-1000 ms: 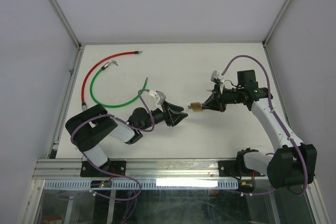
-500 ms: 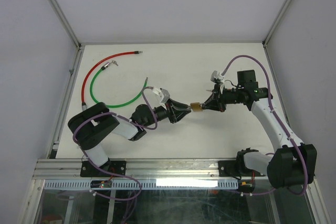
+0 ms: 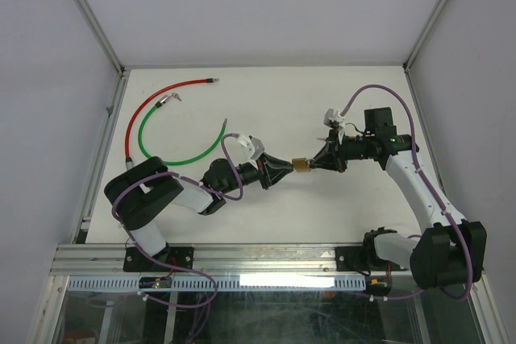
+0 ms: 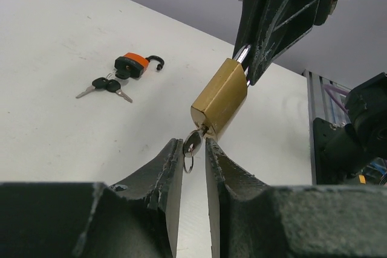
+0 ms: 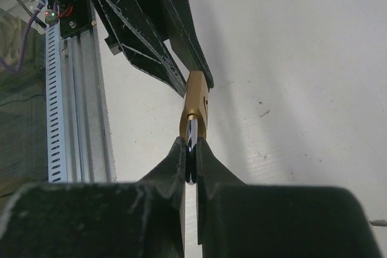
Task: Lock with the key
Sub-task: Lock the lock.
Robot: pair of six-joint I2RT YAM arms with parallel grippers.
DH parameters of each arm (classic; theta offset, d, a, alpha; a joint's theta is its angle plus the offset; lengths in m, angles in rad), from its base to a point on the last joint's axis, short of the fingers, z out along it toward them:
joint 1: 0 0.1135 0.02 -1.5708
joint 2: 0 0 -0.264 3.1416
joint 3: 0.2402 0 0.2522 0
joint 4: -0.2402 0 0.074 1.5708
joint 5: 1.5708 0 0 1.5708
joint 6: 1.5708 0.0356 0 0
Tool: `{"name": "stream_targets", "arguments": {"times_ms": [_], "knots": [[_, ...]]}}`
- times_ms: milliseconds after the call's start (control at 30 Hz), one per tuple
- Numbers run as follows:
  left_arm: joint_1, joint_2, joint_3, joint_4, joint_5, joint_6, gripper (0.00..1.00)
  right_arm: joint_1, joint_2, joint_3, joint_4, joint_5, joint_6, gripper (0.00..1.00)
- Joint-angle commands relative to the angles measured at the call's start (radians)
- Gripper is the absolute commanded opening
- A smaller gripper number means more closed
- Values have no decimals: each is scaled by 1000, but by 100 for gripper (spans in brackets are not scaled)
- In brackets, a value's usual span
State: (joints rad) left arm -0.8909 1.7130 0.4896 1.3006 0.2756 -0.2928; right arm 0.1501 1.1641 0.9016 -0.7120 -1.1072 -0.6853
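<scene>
A brass padlock (image 3: 300, 165) hangs in the air between my two grippers, above the white table. My right gripper (image 3: 313, 162) is shut on its steel shackle (image 5: 191, 140), with the brass body (image 5: 196, 104) pointing away from it. A silver key (image 4: 193, 143) with a small ring sits in the keyhole at the bottom of the padlock (image 4: 221, 98). My left gripper (image 3: 286, 170) has come in from the left, and its two fingertips (image 4: 175, 149) close narrowly on the key's head.
An orange-and-black padlock (image 4: 132, 64) with an open shackle and two small keys (image 4: 106, 86) lies on the table beyond. A red cable (image 3: 153, 98) and a green cable (image 3: 173, 155) lie at the far left. An aluminium rail (image 3: 242, 259) runs along the near edge.
My left gripper has moved slightly right, beside the padlock, and its fingers have narrowed from wide open onto the key's head. The right gripper and padlock have held still.
</scene>
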Motion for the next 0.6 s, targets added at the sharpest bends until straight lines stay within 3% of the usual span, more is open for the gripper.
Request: {"name": "stream_targets", "arguments": {"times_ms": [0,200,567], "knots": [[-5,-6,29,11,47,55,20,-6,-21,10,30,-66,-11,0],[2,0,29,26,85,73,0,-6,-21,12,26,-67,-16,0],[77,-17,-91,147,175,120,0,-6,-20,20,-6,-62,-54,0]]}}
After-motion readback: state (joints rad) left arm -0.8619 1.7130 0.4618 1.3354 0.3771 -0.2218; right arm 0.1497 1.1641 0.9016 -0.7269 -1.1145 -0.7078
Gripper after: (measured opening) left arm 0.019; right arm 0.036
